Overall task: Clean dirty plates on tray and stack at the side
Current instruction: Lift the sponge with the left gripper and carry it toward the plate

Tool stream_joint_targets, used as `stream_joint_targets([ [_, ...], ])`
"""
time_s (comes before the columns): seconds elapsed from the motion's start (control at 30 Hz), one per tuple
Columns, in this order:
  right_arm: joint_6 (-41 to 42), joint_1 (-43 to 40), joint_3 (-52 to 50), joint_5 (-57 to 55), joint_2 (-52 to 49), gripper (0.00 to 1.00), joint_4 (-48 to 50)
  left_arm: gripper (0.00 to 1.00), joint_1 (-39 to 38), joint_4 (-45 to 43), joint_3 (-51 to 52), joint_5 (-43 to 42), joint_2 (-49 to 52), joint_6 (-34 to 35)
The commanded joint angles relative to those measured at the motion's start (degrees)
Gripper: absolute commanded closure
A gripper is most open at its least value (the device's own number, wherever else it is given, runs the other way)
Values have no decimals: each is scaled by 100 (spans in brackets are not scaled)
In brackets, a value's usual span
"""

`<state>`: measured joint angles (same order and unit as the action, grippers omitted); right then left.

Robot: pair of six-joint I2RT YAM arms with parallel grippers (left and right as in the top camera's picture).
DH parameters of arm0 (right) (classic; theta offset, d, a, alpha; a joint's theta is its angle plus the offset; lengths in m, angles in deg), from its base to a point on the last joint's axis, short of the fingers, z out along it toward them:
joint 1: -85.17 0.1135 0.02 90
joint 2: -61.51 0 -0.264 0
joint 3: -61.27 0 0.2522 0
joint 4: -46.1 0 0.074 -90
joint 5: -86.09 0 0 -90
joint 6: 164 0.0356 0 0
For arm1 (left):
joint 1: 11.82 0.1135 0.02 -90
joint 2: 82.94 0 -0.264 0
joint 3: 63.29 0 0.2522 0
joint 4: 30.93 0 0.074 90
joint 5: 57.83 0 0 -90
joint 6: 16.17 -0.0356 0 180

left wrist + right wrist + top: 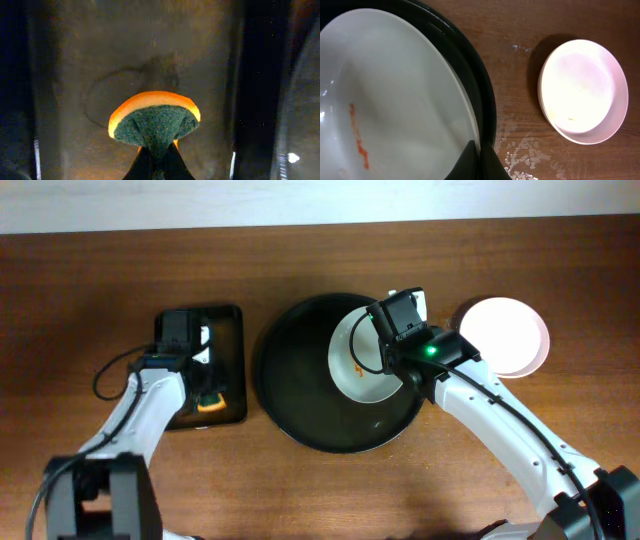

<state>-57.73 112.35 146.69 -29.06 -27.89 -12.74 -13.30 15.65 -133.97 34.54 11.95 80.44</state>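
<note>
A white plate [358, 370] with an orange-red smear [359, 145] is held up above the large round black tray [300, 395], tilted up at its right rim. My right gripper [479, 157] is shut on that plate's rim, at the tray's right side [405, 355]. A single pale pink plate [505, 332] stands on the table right of the tray; it also shows in the right wrist view [582, 90]. My left gripper [159, 165] is shut on an orange-and-green sponge [155, 122], held over the small rectangular black tray [228, 395].
The rectangular black tray lies left of the round tray. Whitish wet marks [525, 152] spot the wood between the round tray and the pink plate. The table's far edge runs along the top of the overhead view.
</note>
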Motion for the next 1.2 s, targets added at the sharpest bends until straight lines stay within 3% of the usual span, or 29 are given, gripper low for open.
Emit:
stream_joint_targets([
  [0.0,13,-28,122,127,101,96,-4,84,0,-227,22,2,382,15],
  [0.07,13,-31,31,155,92,96,9,79,0,-295,22,4,634,13],
  [0.13,11,-31,-37,136,63,96,13,39,7,-260,22,7,728,13],
  [0.17,11,-31,-42,136,9,96,9,32,4,-251,22,2,734,15],
  [0.2,13,-31,-42,140,-9,96,9,32,4,-240,22,2,734,15],
  [0.27,13,-28,-42,142,-11,96,7,35,4,-238,74,4,743,15],
  [0.3,13,-31,-42,140,-11,96,7,42,4,-286,149,26,767,15],
  [0.37,13,-31,-39,140,-11,96,11,100,4,-372,192,22,863,15],
  [0.43,-90,-31,-22,140,24,96,107,100,15,-275,52,26,800,9],
  [0.6,-227,-31,72,164,291,96,120,100,90,1419,-1255,-2,-92,15],
  [0.8,-299,-28,66,420,269,96,153,100,92,1355,-1255,-765,-223,15],
  [1.17,11,-31,-50,400,-151,96,269,100,90,1226,-1250,-957,-240,-46],
])
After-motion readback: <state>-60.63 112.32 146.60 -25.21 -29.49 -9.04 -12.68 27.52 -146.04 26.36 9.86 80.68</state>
